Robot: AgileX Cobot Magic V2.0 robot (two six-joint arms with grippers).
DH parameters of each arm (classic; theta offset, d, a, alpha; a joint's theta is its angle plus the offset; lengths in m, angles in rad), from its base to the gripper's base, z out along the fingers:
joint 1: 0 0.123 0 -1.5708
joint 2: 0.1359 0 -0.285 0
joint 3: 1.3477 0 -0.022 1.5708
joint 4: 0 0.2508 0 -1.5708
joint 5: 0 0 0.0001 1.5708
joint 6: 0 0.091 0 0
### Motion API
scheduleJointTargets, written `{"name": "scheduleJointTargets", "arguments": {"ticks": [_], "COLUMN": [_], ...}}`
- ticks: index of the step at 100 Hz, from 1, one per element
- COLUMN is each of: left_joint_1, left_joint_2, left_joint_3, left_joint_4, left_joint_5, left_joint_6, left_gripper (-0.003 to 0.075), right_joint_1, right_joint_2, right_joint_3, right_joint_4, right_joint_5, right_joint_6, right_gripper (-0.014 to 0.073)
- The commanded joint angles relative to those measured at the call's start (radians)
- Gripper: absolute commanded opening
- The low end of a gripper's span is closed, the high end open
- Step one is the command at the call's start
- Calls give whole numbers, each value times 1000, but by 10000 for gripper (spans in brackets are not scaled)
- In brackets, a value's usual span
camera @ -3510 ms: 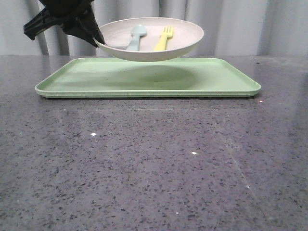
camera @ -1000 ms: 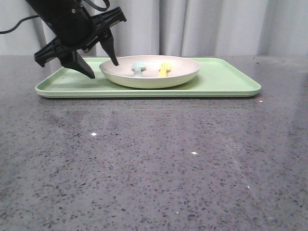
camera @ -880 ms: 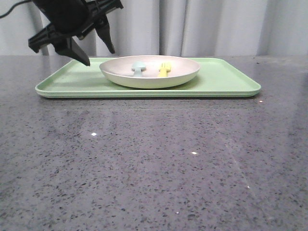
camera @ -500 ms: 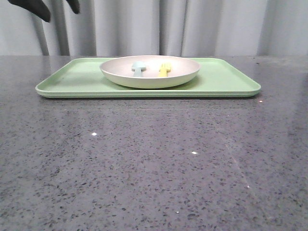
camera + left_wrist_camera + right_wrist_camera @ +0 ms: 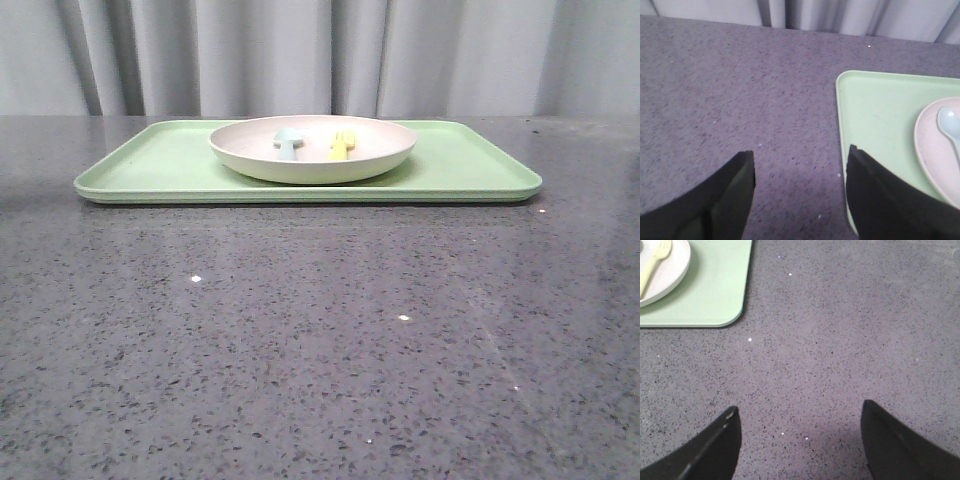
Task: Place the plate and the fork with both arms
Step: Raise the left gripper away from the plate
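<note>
From the front, the plate (image 5: pixel 312 150) sat on the light-green tray (image 5: pixel 150 165), about at the tray's middle, its base resting flat on the tray floor. Inside the plate lay the fork (image 5: pixel 342 145), yellow, on the right half, and a pale blue spoon (image 5: pixel 288 142) just beside it on the left half; the two were apart, not touching. The tray rested on the speckled grey tabletop (image 5: pixel 320 340), toward its far edge, with grey curtains (image 5: pixel 400 55) hanging behind. Neither arm appeared in this view.

In the left wrist view, the left claw (image 5: pixel 800 192) was spread wide with nothing between its two dark fingers (image 5: pixel 720 200), only bare tabletop (image 5: pixel 740 90). It hung over the tabletop beside the tray's short end; one finger overlapped the tray's corner (image 5: pixel 875 115) in the picture, though whether it touched could not be told. Part of the plate (image 5: pixel 935 145) showed at the picture's edge, with the spoon's bowl (image 5: pixel 949 124) lying in it.

In the right wrist view, the right claw (image 5: pixel 800 440) was likewise spread wide and held nothing; speckled tabletop (image 5: pixel 840 340) filled the gap between its fingers (image 5: pixel 710 450). It stood well apart from the tray's rounded corner (image 5: pixel 715 295). A slice of the plate (image 5: pixel 670 267) lay on the tray at the picture's corner, with the fork (image 5: pixel 654 262) resting in it.
</note>
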Motion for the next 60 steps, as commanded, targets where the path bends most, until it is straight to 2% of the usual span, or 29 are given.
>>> {"name": "scheduleJointTargets", "arguments": {"ticks": [1,34,60], "left_joint_1": [25,60,60], "left_joint_2": [-106,-462,-628], "left_joint_3": [68,437,550], "left_joint_4": [15,5,-15], "left_joint_5": [-85,-100,-66], "left_joint_6": [-10,-10,-10], "left_gripper": [400,399,399], "right_joint_1": [-6,-6,-6], "right_joint_2": [12,12,12], "right_joint_3": [-33,-33,-33], "right_joint_4": [-6,-6,19], "right_joint_5": [-55,-57,-73], "right_joint_6": [-11,-11,-11], "right_gripper": [511,511,511]}}
